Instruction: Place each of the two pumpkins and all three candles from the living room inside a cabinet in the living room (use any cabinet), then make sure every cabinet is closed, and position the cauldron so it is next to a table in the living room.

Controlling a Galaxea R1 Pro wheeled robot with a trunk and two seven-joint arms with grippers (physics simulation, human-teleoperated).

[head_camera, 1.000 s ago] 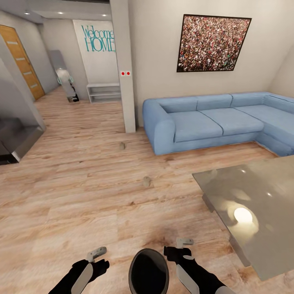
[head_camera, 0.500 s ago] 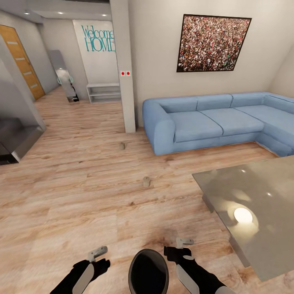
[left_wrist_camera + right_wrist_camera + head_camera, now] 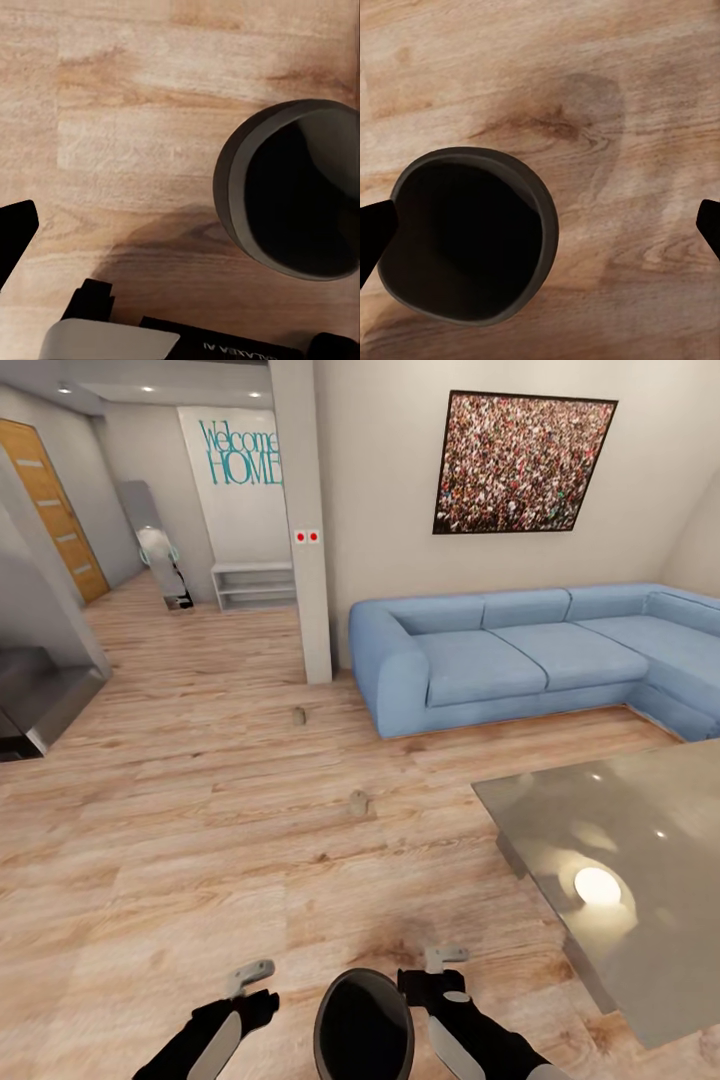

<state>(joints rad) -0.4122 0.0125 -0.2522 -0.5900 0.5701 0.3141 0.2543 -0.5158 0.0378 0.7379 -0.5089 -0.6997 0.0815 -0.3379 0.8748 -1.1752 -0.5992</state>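
We find the cauldron (image 3: 364, 1024) upright on the wooden floor (image 3: 180, 840) at the near edge of the head view, mouth open upward, between the two arms. The left gripper (image 3: 250, 972) hangs just to its left and the right gripper (image 3: 446, 958) just to its right; neither touches the pot. In the right wrist view the jaws are spread wide, with the cauldron (image 3: 469, 232) on the floor below them, offset toward one fingertip. In the left wrist view the cauldron (image 3: 294, 196) lies off to one side, and we cannot tell how the left jaws stand. The table (image 3: 640, 830), a greyish glass surface, stands near the pot's right, apart from it. Two candles rest on the floor farther ahead: the nearer candle (image 3: 358, 804) well beyond the cauldron, the farther candle (image 3: 298, 715) close to a white pillar (image 3: 303, 520). A blue sofa (image 3: 520, 655) lines the wall under a framed picture (image 3: 525, 463).
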